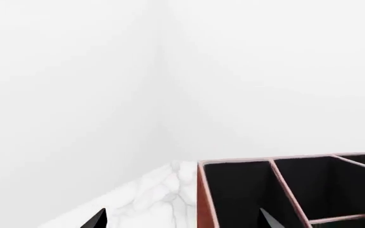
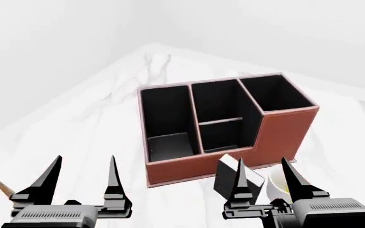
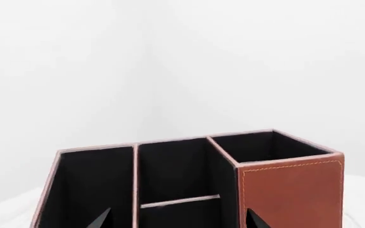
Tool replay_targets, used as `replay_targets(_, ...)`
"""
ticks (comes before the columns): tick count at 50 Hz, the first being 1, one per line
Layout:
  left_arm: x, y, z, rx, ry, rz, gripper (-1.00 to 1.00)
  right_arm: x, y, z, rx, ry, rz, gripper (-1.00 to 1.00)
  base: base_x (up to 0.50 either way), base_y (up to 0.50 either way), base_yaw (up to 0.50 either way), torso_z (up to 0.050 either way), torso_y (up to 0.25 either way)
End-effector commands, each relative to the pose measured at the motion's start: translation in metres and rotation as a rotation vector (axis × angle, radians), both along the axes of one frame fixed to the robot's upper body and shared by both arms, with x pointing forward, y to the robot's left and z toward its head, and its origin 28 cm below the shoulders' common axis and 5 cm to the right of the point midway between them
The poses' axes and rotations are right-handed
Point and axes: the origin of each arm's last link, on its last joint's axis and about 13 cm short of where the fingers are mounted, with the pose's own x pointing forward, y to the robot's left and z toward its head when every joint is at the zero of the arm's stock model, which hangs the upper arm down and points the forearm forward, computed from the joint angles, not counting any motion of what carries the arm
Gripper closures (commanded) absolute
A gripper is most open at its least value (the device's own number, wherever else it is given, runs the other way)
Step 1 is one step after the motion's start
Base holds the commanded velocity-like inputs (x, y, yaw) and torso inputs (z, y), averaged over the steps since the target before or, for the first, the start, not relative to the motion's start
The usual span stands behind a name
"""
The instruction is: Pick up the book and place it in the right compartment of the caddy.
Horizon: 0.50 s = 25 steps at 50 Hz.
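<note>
The reddish-brown caddy (image 2: 189,170) stands on the white marble table (image 2: 106,118), its black interior open to the top. Its tallest right compartment (image 2: 277,92) is at the right end. The small black book (image 2: 224,176) with white page edges stands just in front of the caddy's low front. It is partly behind one finger of my right gripper (image 2: 266,178), which is open and empty above the book and the mug. My left gripper (image 2: 84,178) is open and empty, left of the caddy. The right wrist view shows the caddy (image 3: 290,194) and its right compartment (image 3: 265,145) beyond the right gripper (image 3: 179,219). The book is hidden in both wrist views.
A white mug (image 2: 276,184) with a yellow inside stands right of the book, near the caddy's tall front wall. In the left wrist view the caddy's side wall (image 1: 205,199) shows beyond the left gripper, with marble table (image 1: 150,194) beside it. White walls meet in a corner behind the table.
</note>
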Motion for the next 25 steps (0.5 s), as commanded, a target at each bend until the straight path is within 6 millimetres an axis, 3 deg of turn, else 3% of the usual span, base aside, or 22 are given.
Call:
replay_targets(1, -0.0002, -0.0002, 0.0, 0.0, 0.0, 0.0, -1.0, -0.0003, 0.0001, 0.0009, 0.009, -0.004, 0.006, -1.0, 0.0, 0.0, 0.0, 0.0, 0.0)
replay_targets(3, -0.0001, -0.0002, -0.0001, 0.0, 0.0, -0.001, -1.0, -0.0004, 0.0001, 0.0012, 0.009, -0.006, 0.006, -1.0, 0.0, 0.0, 0.0, 0.0, 0.0)
replay_targets(25, -0.0006, -0.0003, 0.0001, -0.001, 0.0, 0.002, -1.0, -0.0012, 0.0007, 0.0007, 0.012, -0.004, 0.022, -1.0, 0.24, -0.44, 0.0, 0.0, 0.0)
